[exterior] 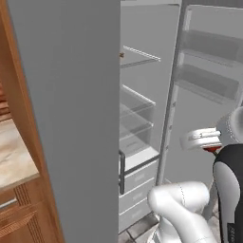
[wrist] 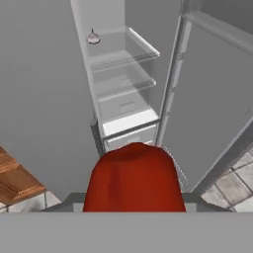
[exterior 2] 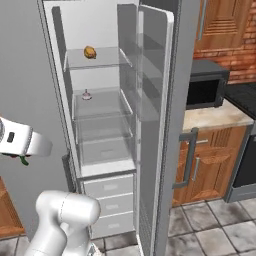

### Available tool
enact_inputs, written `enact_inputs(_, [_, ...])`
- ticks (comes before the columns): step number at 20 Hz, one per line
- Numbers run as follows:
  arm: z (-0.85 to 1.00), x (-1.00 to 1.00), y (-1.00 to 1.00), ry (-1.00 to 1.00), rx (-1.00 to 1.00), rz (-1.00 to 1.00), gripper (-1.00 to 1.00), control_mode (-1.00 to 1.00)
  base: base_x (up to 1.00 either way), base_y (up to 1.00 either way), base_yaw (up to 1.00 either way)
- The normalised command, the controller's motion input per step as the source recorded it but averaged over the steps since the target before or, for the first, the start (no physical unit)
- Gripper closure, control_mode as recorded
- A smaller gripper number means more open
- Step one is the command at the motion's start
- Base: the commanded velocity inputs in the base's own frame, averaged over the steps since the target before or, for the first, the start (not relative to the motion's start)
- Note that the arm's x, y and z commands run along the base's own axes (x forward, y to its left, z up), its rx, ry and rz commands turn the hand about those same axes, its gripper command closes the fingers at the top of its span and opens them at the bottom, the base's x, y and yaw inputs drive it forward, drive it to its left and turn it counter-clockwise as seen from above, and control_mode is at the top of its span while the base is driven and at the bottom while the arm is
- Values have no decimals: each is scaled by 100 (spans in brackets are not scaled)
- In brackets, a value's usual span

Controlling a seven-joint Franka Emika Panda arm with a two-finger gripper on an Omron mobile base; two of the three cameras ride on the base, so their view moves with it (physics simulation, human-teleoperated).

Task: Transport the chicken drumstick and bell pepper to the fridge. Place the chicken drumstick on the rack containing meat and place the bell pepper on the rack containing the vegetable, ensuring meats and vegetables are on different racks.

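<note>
My gripper (exterior: 209,145) is shut on the bright-red bell pepper (wrist: 133,178), which bulges up at the bottom of the hand view and hides the fingertips. A sliver of the pepper (exterior 2: 16,158) with its green stem peeks out under the hand at the left. The grey fridge (exterior 2: 95,125) stands open in front of me, a little way off. Its upper shelf (exterior 2: 100,62) carries a small golden-brown lump (exterior 2: 90,52). The shelf below (exterior 2: 102,104) holds a small pale bulb (exterior 2: 86,95), (wrist: 92,37). The chicken drumstick is out of view.
The open fridge door (exterior: 209,80) with its bins stands to the right of the hand. Pale drawers (exterior 2: 107,187) sit below the shelves. A microwave (exterior 2: 207,90) on a counter (exterior 2: 212,117) and wooden cabinets (exterior 2: 207,165) lie further right.
</note>
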Motion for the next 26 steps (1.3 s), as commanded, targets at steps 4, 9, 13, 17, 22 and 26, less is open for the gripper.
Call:
enact_inputs(4, [0, 0, 0, 0, 0, 0, 100, 100, 99, -13, -4])
enact_inputs(9, [0, 0, 0, 0, 0, 0, 100, 100, 90, -13, 0])
enact_inputs(13, [0, 0, 0, 0, 0, 0, 100, 100, 99, -5, 5])
enact_inputs(17, [0, 0, 0, 0, 0, 0, 100, 100, 86, -12, 10])
enact_inputs(22, [0, 0, 0, 0, 0, 0, 100, 100, 85, -4, 6])
enact_inputs(26, [0, 0, 0, 0, 0, 0, 100, 100, 82, -22, 16])
